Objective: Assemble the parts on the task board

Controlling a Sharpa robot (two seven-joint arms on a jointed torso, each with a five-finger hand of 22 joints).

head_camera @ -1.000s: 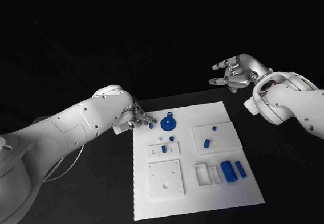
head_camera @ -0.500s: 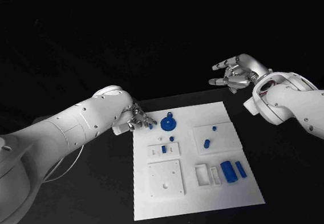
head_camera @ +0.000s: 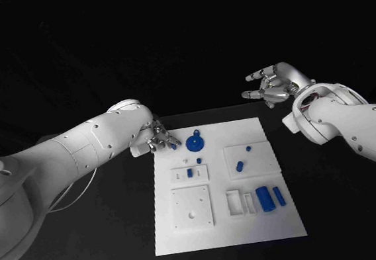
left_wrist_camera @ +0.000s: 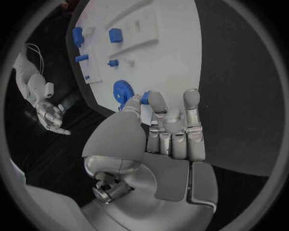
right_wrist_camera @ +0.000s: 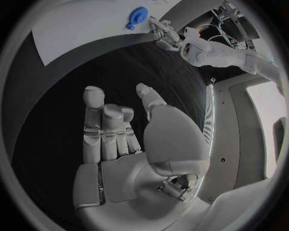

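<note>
Step in hand, by judgement: left robot hand (head_camera: 155,137) working a small blue peg (head_camera: 173,144) at the far-left corner of the task board (head_camera: 231,230), just beside the blue gear (head_camera: 195,144). In left wrist view peg tip (left_wrist_camera: 145,97) pinched between thumb and a finger, other fingers extended alongside. So left robot hand closed on peg, nothing else held.

Right robot hand (head_camera: 276,84) raised off the surface, well apart from board, beyond its far-right corner. Fingers loosely curled but apart, palm bare in right wrist view (right_wrist_camera: 129,144). Holding nothing.

To do well: keep pinch firm and low on peg, keep peg upright, avoid nudging gear while lifting or seating. Line up over target hole before pressing; straight push, no twist. Target hole cannot tell from here.

Look of things: board white, flat, rectangular, centred on black surface (head_camera: 118,241). Raised white sub-plates with holes and slots. Gear round, toothed, lying flat near far edge. Other blue parts (head_camera: 269,197) small, blocky or pin-like, scattered mid-board and near right slots.
</note>
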